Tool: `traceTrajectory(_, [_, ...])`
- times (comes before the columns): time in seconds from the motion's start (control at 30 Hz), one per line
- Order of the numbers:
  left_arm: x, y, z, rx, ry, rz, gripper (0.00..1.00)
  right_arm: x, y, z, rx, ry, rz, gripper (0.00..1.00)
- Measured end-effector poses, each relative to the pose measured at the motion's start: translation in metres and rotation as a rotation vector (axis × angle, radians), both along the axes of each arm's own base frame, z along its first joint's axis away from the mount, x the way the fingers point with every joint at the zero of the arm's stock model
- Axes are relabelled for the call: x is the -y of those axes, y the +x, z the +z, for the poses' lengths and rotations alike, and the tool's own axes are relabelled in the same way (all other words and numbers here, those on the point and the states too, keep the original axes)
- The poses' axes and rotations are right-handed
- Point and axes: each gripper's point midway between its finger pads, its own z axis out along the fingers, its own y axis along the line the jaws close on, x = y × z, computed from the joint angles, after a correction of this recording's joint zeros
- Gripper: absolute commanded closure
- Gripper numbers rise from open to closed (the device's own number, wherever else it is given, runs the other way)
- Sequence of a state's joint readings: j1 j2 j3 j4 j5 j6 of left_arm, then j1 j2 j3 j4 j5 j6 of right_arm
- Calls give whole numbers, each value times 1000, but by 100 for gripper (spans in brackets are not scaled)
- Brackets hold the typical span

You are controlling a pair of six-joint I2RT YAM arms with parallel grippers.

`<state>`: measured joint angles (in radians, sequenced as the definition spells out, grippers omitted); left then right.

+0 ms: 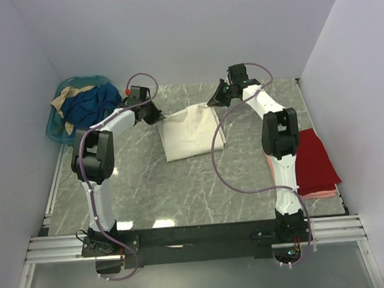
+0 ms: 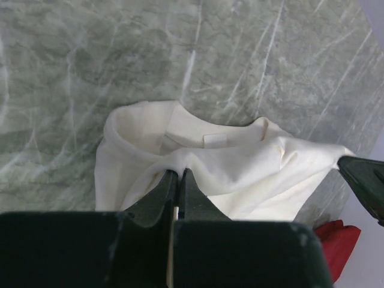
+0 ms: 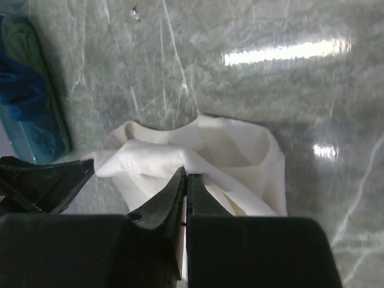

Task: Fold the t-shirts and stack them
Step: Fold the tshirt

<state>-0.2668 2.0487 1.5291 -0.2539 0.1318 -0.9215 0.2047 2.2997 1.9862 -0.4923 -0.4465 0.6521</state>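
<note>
Both jaws pinching cream t-shirt (image 1: 190, 132), neck label (image 2: 216, 140) left wrist only

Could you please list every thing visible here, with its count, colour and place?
cream t-shirt: 1, cream-white, far middle of table
red t-shirt: 1, red, right edge, atop pink one
pink t-shirt: 1, pink, under the red one
basket: 1, teal, far left corner
blue cloth: 1, blue, in basket
tan cloth: 1, tan, in basket
table: 1, grey marble
left hand: 1, black, shut on cream t-shirt
right hand: 1, black, shut on cream t-shirt
</note>
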Motion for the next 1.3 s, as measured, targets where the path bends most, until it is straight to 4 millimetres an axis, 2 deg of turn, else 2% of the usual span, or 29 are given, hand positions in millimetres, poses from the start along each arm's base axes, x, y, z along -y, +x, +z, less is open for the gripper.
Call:
traceTrajectory(0.07, [-3,1,-4,-8,-1,4,99,-3,7,-9,1,7,11,94])
traceTrajectory(0.17, [-7,3,-3,-6,-2,11,100,-5,12,-16,-1,9,20,76])
traceTrajectory(0.27, [-10,5,-2,-4,-6,15,100,-6,16,-11,18,10,26,65])
traceTrajectory(0.4, [-16,7,-2,-5,-15,23,99,-7,26,6,72,10,29,54])
traceTrajectory(0.57, [-33,12,-1,-6,-21,50,99,-2,29,4,86,-19,18,52])
traceTrajectory(0.77, [-43,15,-1,-6,-23,65,99,4,1,-10,47,-83,5,52])
traceTrajectory(0.83, [-42,15,-1,-6,-23,63,99,-2,-9,-11,48,-102,19,52])
traceTrajectory(0.93, [-42,15,-1,-3,-20,58,99,-21,-22,-16,53,-124,57,52])
traceTrajectory(1.1, [-43,14,-2,-3,-13,59,99,-54,-50,-38,27,-145,133,53])
traceTrajectory(1.2, [-45,13,-5,-8,-8,64,99,-61,-63,-50,-3,-157,154,53])
traceTrajectory(1.3, [-48,11,-10,-19,-5,70,99,-57,-64,-55,-12,-175,142,53])
